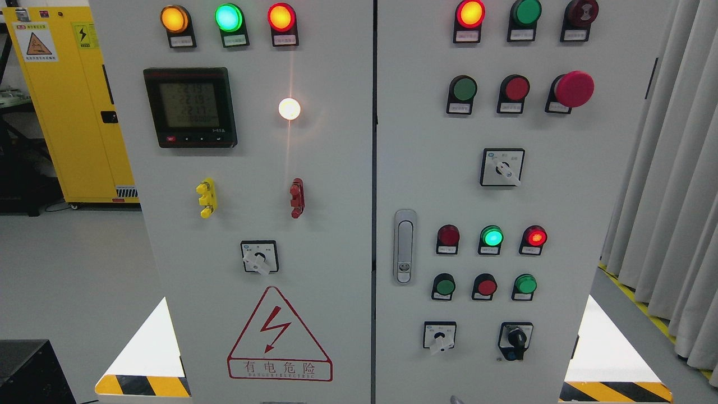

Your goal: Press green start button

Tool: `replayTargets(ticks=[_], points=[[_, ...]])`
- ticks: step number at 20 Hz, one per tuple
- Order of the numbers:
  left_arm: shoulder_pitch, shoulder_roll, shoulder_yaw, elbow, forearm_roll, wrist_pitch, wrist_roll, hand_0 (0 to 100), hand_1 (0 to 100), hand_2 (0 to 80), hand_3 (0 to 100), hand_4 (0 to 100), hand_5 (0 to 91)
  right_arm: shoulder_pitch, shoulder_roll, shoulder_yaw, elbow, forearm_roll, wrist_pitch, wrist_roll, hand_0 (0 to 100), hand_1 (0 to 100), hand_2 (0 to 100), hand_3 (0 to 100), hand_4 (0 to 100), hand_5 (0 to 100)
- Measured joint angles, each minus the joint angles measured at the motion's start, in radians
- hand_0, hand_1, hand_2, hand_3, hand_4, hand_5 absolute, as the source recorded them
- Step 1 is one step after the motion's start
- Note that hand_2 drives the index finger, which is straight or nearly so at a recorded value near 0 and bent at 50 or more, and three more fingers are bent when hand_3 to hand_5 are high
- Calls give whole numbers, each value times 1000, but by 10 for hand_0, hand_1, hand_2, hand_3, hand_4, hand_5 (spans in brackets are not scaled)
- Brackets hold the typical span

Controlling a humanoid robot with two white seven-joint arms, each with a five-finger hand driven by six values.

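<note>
Green start btn candidates sit on the right cabinet door point(561, 185): upper row point(464, 88), plus two in the lower row point(445, 285) point(525, 284). Labels too small to read. Only the arm's tip in view, so I can't tell fingers' state. Reach not begun; next I pick the btn, then extend.

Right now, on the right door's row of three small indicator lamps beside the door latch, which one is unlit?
The leftmost lamp, dark red with no glow. The middle lamp shines green and the right lamp shines red. Only a small tip of the robot hand is in view.
</note>
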Motion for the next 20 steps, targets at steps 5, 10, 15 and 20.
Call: replayTargets(ticks=[5, 10, 15, 20], points=[[0, 0, 0, 0, 0, 0, 0, 120, 556, 0, 0, 0, 0, 1, 0, 0, -2, 0, 0, 1, 574, 712, 0, 0, 90, 31], [0, 0, 0, 0, 0, 0, 0, 120, 556, 0, 0, 0, 0, 2, 0, 0, -4, 0, 0, -3, 574, 712, 0, 0, 108, 48], [0, 0, 0, 0, 0, 0, 0, 120, 556, 0, 0, 0, 0, 2, 0, -1, -13, 8, 21, -7, 513, 731, 0, 312, 444, 350], [0, 0, 0, 0, 0, 0, 0, 120, 556, 0, 0, 0, 0, -2, -2, -5, -23, 119, 25, -22, 509, 770, 0, 839, 941, 966]])
